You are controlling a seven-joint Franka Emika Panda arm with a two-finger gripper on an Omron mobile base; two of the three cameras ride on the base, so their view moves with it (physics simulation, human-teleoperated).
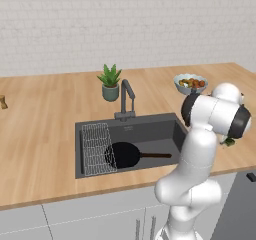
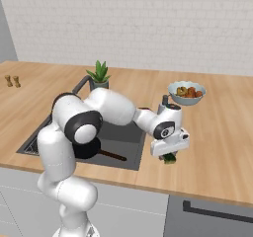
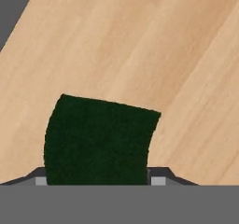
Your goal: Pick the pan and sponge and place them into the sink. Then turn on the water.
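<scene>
Our white jointed arm bends at its dark elbow and reaches out low, wrist turned downward. The tool (image 2: pixel 169 156) points straight down, its two short dark fingers (image 3: pixel 158 180) closed against a dark green sponge block (image 3: pixel 98 141).

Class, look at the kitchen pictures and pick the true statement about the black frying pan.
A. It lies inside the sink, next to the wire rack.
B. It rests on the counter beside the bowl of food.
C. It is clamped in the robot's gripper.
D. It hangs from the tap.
A: the pan lies on the floor of the sink, its handle pointing right, beside the wire rack.
</scene>
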